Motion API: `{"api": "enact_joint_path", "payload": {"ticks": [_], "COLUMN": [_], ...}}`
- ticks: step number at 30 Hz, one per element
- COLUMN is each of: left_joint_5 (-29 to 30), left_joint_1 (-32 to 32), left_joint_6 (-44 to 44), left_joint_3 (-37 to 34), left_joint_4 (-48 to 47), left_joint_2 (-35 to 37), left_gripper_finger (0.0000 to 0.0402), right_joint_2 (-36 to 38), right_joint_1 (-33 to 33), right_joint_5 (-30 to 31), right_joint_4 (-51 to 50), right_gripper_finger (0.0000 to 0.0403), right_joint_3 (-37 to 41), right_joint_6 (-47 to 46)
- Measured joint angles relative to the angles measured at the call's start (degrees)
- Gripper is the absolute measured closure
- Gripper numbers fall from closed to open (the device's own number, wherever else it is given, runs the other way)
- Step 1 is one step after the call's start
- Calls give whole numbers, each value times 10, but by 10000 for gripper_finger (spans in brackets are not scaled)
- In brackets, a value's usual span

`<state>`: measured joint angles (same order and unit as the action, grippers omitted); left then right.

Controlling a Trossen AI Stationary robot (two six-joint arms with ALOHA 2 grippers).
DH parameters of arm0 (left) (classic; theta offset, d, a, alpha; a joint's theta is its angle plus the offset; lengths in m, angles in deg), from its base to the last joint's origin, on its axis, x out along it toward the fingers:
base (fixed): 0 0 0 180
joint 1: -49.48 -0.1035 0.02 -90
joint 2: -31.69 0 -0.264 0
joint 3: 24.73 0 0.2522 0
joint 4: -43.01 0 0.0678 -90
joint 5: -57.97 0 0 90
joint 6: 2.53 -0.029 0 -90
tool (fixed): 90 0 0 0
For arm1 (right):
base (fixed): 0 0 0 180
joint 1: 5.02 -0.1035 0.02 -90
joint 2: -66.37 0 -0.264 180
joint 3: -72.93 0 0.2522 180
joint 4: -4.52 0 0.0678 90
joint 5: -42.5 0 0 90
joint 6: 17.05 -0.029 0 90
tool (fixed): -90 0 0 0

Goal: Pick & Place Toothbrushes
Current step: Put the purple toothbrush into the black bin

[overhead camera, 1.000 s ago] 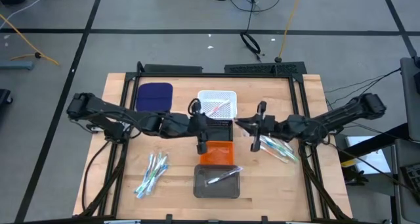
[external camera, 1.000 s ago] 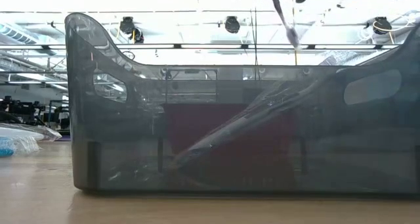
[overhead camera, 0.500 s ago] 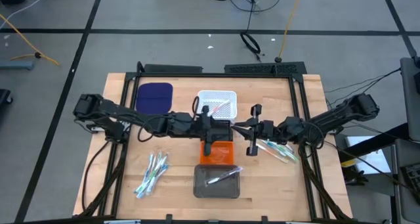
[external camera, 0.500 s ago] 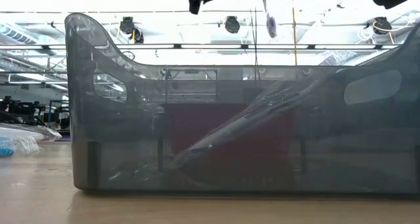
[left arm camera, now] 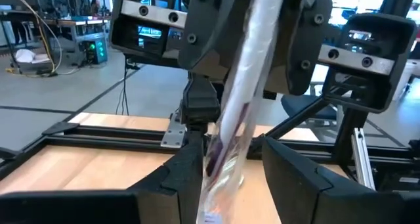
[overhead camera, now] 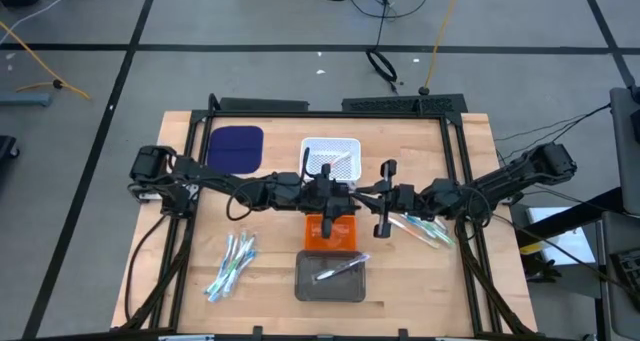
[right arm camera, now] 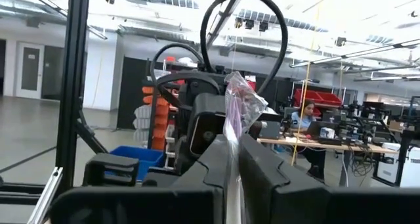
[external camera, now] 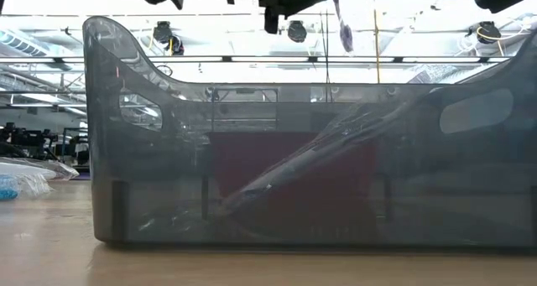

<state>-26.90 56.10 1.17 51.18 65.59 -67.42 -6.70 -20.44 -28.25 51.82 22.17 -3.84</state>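
Observation:
My right gripper (overhead camera: 378, 203) is shut on a toothbrush in a clear wrapper with a purple end (left arm camera: 243, 99), held above the middle trays. In the low view its lower end (external camera: 344, 33) hangs above the grey tray. My left gripper (overhead camera: 332, 201) faces the right one and is open. Its fingers (left arm camera: 187, 175) stand on either side of the toothbrush's lower part. More toothbrushes lie in a heap on the left (overhead camera: 232, 261) and in another on the right (overhead camera: 425, 228). One lies in the grey tray (overhead camera: 338, 271). My right gripper pinches the wrapped toothbrush between its two fingers (left arm camera: 298, 40) at the upper part (left arm camera: 266, 17). The fingers come level from the table's right and lie across it. The toothbrush is lifted clear, near upright, and slants a little. Its wrapper end (right arm camera: 235, 99) stands past the fingertips.
A white tray (overhead camera: 345, 147), an orange tray (overhead camera: 345, 239) and a grey tray (overhead camera: 305, 286) stand in a row down the table's middle. A dark blue pad (overhead camera: 235, 146) lies at the far left. The grey tray's wall (external camera: 168, 169) fills the low view.
My left gripper has moved toward the table's right, up to the right gripper, and its fingers now flank the toothbrush. My right gripper shifted a little toward the left, then stayed. The held toothbrush went from slanting to near upright.

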Motion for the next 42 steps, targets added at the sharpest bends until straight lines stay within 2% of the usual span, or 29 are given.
{"api": "enact_joint_path", "payload": {"ticks": [4,9,15,20,25,30,36,38,42], "left_joint_5": [-7,-22,-23,-24,-16,25,26,17,-41], "left_joint_1": [0,-1,0,0,2,13,28,34,49], "left_joint_6": [-4,-20,-21,-12,-11,-10,24,44,76], "left_joint_3": [0,0,0,1,1,1,1,1,0], "left_joint_4": [0,-2,-13,-32,-103,-190,-295,-324,-323], "left_joint_2": [0,0,0,3,26,62,95,97,99], "left_gripper_finger": [294,386,395,397,398,399,399,399,399], "right_joint_2": [0,0,0,0,14,40,74,85,93], "right_joint_1": [0,0,0,0,0,0,0,0,0], "right_joint_5": [-1,-1,1,3,19,18,17,18,18], "right_joint_4": [-5,-7,-14,-22,-71,-128,-221,-240,-259], "right_gripper_finger": [388,388,383,360,327,285,239,232,228], "right_joint_3": [0,0,0,0,0,0,0,0,0], "right_joint_6": [-1,-4,-7,-7,-18,-29,-58,-65,-66]}}
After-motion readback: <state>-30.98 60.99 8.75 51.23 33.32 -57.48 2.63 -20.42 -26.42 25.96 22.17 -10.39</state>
